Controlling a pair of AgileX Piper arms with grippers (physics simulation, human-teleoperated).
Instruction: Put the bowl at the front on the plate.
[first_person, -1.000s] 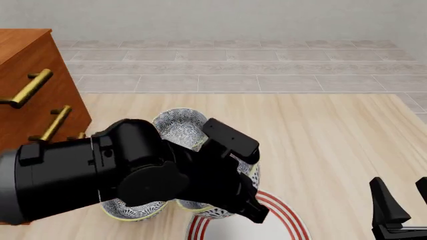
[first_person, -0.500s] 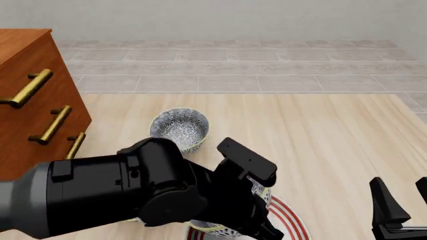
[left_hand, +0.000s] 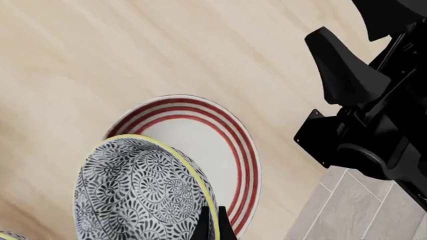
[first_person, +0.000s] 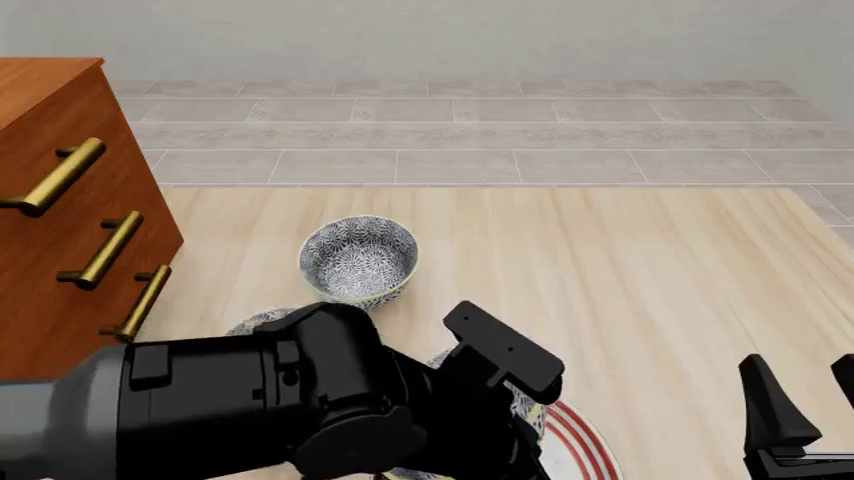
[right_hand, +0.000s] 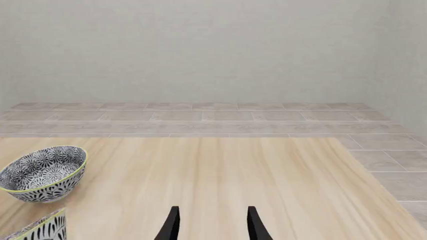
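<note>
The bowl (left_hand: 143, 192), deep and round with a dense grey-and-white floral pattern and a thin pale-yellow rim, sits tilted at the left end effector (left_hand: 211, 225), whose fingertips pinch its rim. It overlaps the plate (left_hand: 230, 145), a wide white disc with three red rings, which lies flat on the desk just beyond those fingertips.
</note>
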